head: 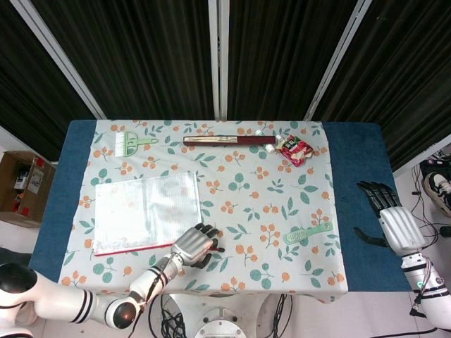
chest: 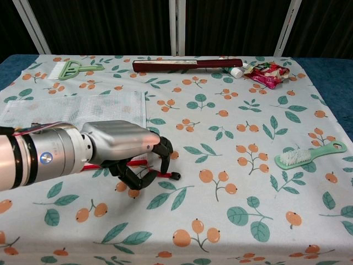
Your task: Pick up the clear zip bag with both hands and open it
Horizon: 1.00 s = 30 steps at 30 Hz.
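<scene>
table: blue-topped (head: 356, 176), covered by a fruit-print cloth (head: 239, 190)
near left: clear zip bag (head: 144, 210) lying flat
far edge: green brush (head: 129, 144), dark red case (head: 229, 140), snack packet (head: 294, 149)
right: green scrubbing brush (head: 308, 232)

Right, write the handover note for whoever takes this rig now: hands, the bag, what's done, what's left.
Left hand: fingers curled around the red zip pull at the near right corner of the clear zip bag; a firm grip cannot be confirmed.
Right hand: off the right side of the table, over the blue table edge, fingers apart, holding nothing.
Bag: lies flat on the left of the floral cloth, not lifted, zip apparently closed.
Done: left hand has reached the pull.
Left: bring the right hand across, lift the bag with both hands, open the zip.
</scene>
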Each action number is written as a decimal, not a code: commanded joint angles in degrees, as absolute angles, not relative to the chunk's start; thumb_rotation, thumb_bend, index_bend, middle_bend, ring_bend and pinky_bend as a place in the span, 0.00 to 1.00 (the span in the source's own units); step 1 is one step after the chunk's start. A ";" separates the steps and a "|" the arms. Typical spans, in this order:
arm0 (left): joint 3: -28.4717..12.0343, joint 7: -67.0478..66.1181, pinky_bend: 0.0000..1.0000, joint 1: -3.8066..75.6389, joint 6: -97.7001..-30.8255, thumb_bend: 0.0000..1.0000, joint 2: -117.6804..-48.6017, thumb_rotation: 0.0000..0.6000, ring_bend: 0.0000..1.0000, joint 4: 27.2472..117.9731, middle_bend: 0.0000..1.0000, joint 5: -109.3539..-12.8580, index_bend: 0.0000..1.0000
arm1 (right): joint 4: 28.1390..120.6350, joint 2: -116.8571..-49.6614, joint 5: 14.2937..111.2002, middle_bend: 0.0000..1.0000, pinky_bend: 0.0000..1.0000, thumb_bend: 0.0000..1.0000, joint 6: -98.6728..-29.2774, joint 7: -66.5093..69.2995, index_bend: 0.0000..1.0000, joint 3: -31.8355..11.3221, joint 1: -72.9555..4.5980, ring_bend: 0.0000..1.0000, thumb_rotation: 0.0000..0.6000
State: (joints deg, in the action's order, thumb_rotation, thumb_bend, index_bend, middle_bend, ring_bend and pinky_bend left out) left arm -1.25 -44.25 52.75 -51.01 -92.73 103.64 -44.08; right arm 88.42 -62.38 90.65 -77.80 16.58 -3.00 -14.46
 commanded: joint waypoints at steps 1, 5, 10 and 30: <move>-0.27 -43.65 0.14 52.87 -51.57 0.56 -91.94 0.72 0.08 105.86 0.10 -45.68 0.34 | 88.53 -62.38 90.71 0.06 0.00 0.18 -77.88 16.48 0.03 -2.96 -14.45 0.00 1.00; 0.12 -41.16 0.13 51.25 -54.49 0.56 -92.84 0.77 0.08 106.40 0.10 -51.56 0.34 | 88.71 -62.38 90.74 0.06 0.00 0.18 -77.99 16.27 0.03 -2.89 -14.41 0.00 1.00; 0.19 -39.75 0.13 48.72 -60.48 0.49 -97.97 1.00 0.08 99.48 0.10 -59.19 0.31 | 89.02 -62.16 90.80 0.06 0.00 0.18 -78.38 16.03 0.03 -2.85 -14.24 0.00 1.00; -1.14 -44.48 0.14 46.37 -61.97 0.35 -104.90 1.00 0.08 92.58 0.10 -55.41 0.46 | 88.86 -62.03 90.49 0.06 0.00 0.18 -79.11 16.40 0.03 -2.66 -13.56 0.00 1.00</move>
State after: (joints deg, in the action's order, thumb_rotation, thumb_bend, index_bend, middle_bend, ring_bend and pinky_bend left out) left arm -0.99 -44.25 46.42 -62.03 -104.74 92.70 -55.65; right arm 88.87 -62.04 90.50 -79.09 16.39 -2.66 -13.58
